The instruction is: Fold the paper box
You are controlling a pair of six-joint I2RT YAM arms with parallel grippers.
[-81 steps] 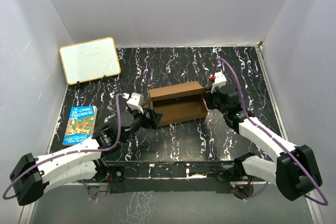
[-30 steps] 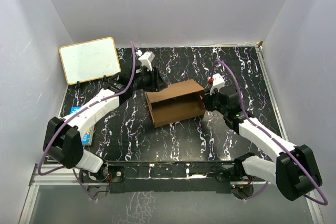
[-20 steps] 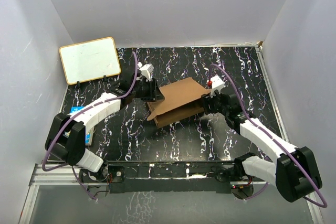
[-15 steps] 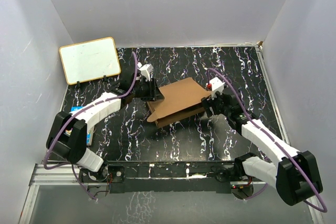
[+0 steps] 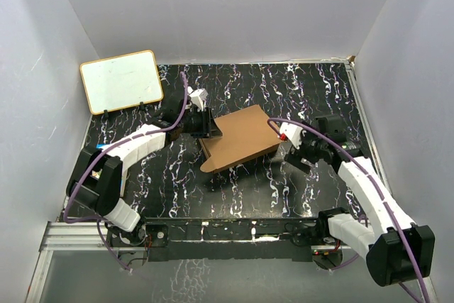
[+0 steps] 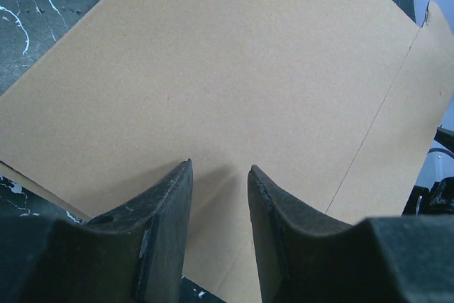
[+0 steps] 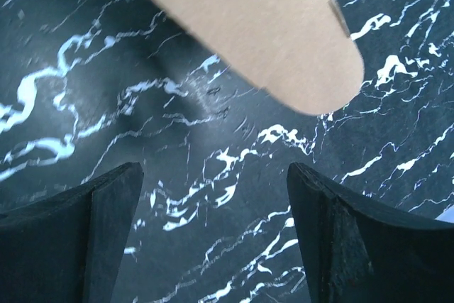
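The paper box (image 5: 242,138) is brown cardboard in the middle of the table, with its lid lying slanted over the body. From the left, my left gripper (image 5: 211,127) rests its tips on the lid's back left part. In the left wrist view the lid (image 6: 234,83) fills the frame, and the gripper (image 6: 220,172) shows a narrow gap with nothing in it. My right gripper (image 5: 293,157) hangs just right of the box, apart from it. In the right wrist view it (image 7: 213,175) stands wide open over bare table, with a rounded cardboard flap (image 7: 269,33) ahead of it.
A white board with a tan frame (image 5: 120,81) leans at the back left. A sliver of a blue book (image 5: 98,147) shows under the left arm. Grey walls close in the black marbled table (image 5: 312,90) on three sides.
The lid has come down from half open to lie over the box, with the left gripper following it. My right gripper has let go, opened wide and drawn back to the right.
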